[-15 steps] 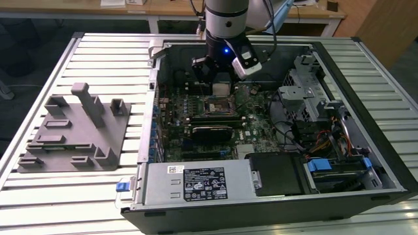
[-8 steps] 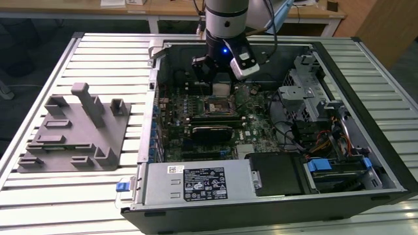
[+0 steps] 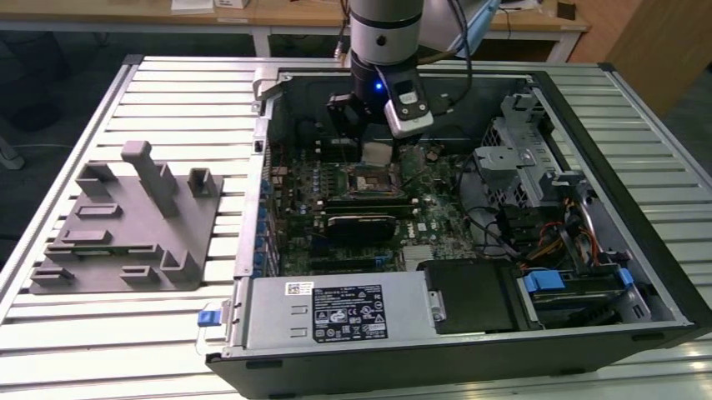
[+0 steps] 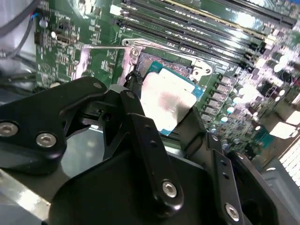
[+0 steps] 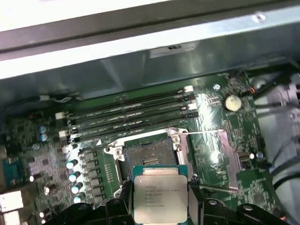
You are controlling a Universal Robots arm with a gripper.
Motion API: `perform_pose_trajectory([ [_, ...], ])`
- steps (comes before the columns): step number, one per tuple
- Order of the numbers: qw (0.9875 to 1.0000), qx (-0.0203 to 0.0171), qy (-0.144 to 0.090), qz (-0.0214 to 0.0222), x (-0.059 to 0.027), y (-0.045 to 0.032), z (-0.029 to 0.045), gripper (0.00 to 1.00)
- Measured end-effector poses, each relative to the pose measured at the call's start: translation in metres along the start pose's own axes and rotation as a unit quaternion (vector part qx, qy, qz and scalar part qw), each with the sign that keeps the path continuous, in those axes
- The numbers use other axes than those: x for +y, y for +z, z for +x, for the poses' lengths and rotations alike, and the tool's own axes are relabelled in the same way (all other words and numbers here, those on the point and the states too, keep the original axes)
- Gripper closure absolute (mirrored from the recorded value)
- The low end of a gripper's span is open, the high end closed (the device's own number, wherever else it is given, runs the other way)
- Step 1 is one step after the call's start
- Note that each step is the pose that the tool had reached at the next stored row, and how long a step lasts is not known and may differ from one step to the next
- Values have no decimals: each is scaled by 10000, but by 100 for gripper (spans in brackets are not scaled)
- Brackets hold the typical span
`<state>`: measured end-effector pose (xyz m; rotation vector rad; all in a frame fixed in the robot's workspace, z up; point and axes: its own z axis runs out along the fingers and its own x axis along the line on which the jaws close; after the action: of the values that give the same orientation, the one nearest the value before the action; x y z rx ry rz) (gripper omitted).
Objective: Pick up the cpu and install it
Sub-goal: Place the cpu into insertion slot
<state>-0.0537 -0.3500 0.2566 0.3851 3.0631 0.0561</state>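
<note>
The cpu (image 3: 376, 153) is a small flat silver-grey chip, and my gripper (image 3: 376, 150) is shut on its edges. It hangs inside the open computer case (image 3: 656, 275), just above and slightly behind the open socket (image 3: 372, 181) on the green motherboard. In the first wrist view the cpu (image 5: 160, 197) sits between the black fingers (image 5: 195, 199), with the bare socket (image 5: 149, 155) and its raised retention frame just beyond. In the second wrist view the cpu (image 4: 166, 104) is clamped between the two fingers (image 4: 140, 126), over the socket (image 4: 159, 63).
A grey plastic block (image 3: 128, 225) with posts lies on the slatted table at the exterior view's left. Inside the case are a black finned module (image 3: 362, 227), memory slots (image 5: 131, 112), a power supply (image 3: 333, 312), and a drive cage with cables (image 3: 523, 158).
</note>
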Motion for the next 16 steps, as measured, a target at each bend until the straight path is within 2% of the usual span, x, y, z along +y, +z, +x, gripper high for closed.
perform_pose_trajectory([
  [4, 9993, -16, 364, 18, 0, 1, 0, 45],
  [8, 9974, -31, 725, 36, 0, 2, 0, 45],
  [12, 9940, -46, 1088, 54, 0, 2, 0, 45],
  [16, 9894, -62, 1452, 71, 0, 3, 0, 45],
])
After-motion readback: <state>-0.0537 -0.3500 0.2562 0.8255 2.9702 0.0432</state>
